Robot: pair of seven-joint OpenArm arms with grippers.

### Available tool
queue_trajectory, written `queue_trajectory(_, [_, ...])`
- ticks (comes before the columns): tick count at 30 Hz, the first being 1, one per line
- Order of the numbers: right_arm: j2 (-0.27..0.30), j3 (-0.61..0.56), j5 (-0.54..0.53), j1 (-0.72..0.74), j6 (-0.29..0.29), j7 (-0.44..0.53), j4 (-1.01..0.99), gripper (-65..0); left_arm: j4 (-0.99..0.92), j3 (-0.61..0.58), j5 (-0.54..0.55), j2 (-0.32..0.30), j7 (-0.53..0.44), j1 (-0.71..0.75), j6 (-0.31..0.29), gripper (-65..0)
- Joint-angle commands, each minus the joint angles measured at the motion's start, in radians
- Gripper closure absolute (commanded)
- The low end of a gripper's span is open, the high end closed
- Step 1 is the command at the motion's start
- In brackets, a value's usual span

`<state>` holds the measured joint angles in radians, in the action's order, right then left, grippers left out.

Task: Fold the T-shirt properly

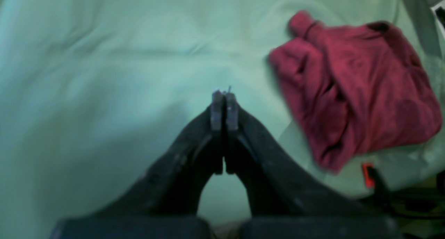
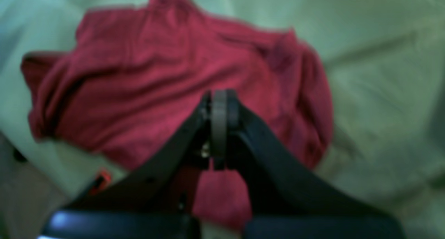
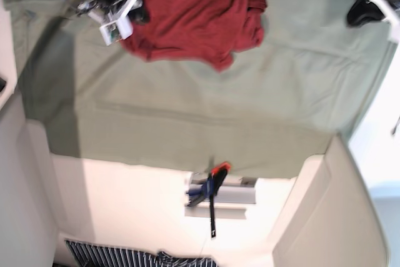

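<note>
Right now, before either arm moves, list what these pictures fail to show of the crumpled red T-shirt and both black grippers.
- Base view: the top edge cuts off the crumpled red T-shirt; the right arm covers its left corner.
- Right wrist view: blur, and the right gripper hides the cloth under it; collar and sleeves unreadable.
- Left wrist view: blur; the left gripper hides the pale green sheet behind it.

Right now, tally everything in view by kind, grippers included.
Red T-shirt: 1
Green cloth: 1
Orange-handled clamps: 2
Striped fabric: 1
Grippers: 2 (left gripper, right gripper, jaws shut on both)
Total: 7
</note>
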<state>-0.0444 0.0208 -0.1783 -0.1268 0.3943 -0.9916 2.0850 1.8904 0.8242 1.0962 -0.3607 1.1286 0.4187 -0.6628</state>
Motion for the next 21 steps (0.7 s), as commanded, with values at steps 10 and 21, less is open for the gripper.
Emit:
queue_trajectory(10, [0.232,-0.001,-0.011,-0.518,-0.003,0.006,0.102,0.0,0.015,0.157,0.322,-0.013,0.109,0.354,-0.035,0.0])
queue_trajectory(21, [0.277,-0.001,-0.013,-0.871,-0.017,0.043,0.074,0.0,-0.09,0.041,0.351,0.034,0.14,0.537,-0.035,0.0])
